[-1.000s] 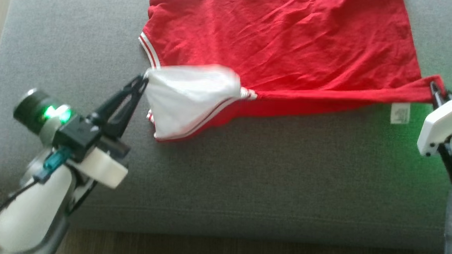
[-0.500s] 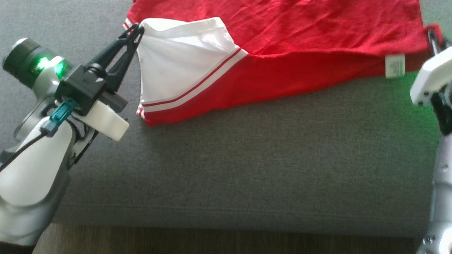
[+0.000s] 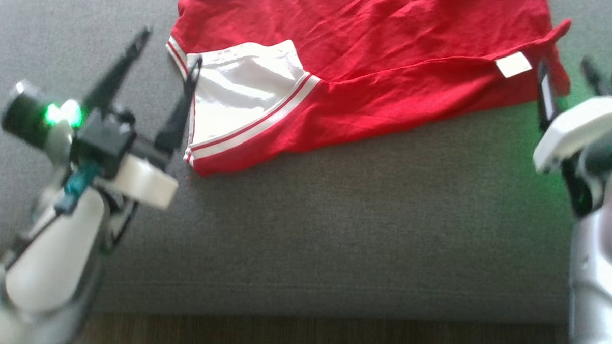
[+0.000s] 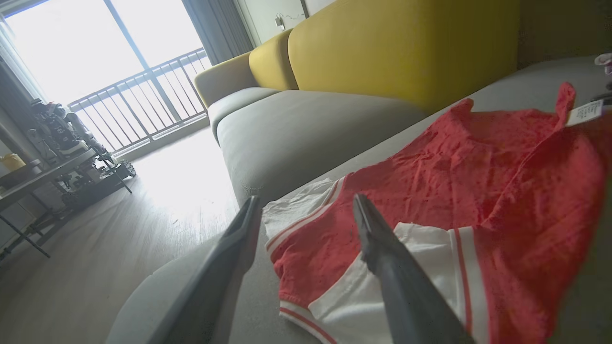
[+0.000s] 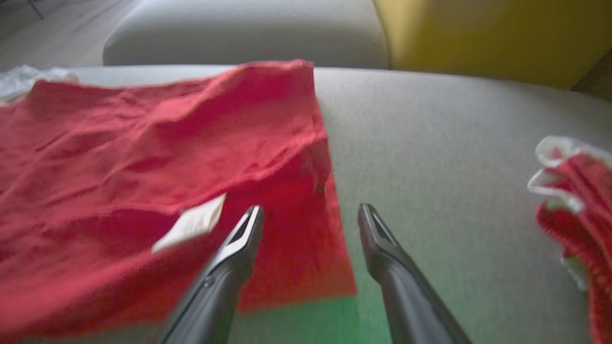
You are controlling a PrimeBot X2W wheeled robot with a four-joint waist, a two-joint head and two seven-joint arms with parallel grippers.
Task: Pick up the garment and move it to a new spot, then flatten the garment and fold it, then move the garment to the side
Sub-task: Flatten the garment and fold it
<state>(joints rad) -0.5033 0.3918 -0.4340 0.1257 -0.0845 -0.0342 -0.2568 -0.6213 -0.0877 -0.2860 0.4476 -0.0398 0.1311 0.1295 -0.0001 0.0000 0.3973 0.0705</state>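
Left gripper (image 3: 172, 47) stood spread beside the shirt's (image 3: 391, 53) white sleeve (image 3: 237, 103), right gripper (image 3: 564, 66) spread at its opposite corner, both empty; the shirt lay on the sofa (image 3: 335, 219), edge doubled over, seemingly mid-fold.

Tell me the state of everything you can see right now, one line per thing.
Left gripper, open, gripping nothing, at the white sleeve's cuff.
Right gripper, open, gripping nothing, at the shirt's corner.
Red shirt, lying wrinkled on the grey cushion, near edge folded over.
White sleeve, lying down, spread out.
Care label, exposed.
Second red-and-white cloth, bunched up.
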